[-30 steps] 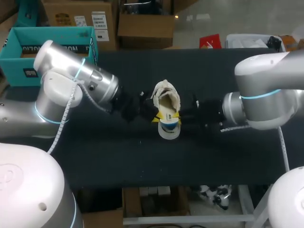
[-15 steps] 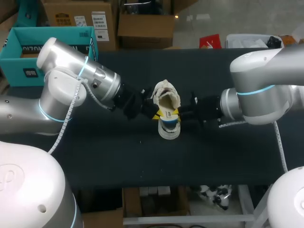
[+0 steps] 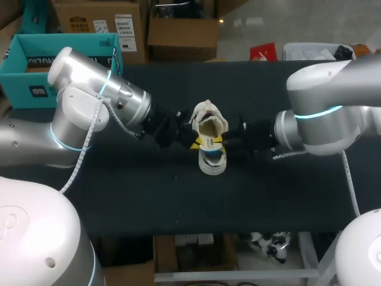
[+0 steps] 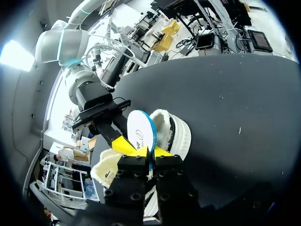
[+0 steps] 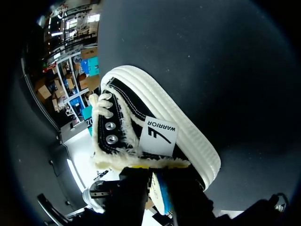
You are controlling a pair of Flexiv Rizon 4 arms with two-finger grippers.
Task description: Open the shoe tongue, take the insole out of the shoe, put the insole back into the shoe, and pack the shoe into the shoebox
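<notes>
Black fleecy shoe (image 3: 209,142), white-soled, blue-edged white insole (image 4: 139,133) upright

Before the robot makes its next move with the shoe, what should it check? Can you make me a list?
1. Shoe resting sole-down on the table: ok.
2. Left hand shut on the insole: ok.
3. Insole free of the shoe: cannot tell, its lower end is hidden.
4. Right hand at the shoe's opening: ok.
5. Shoebox open and ready: ok.
</notes>
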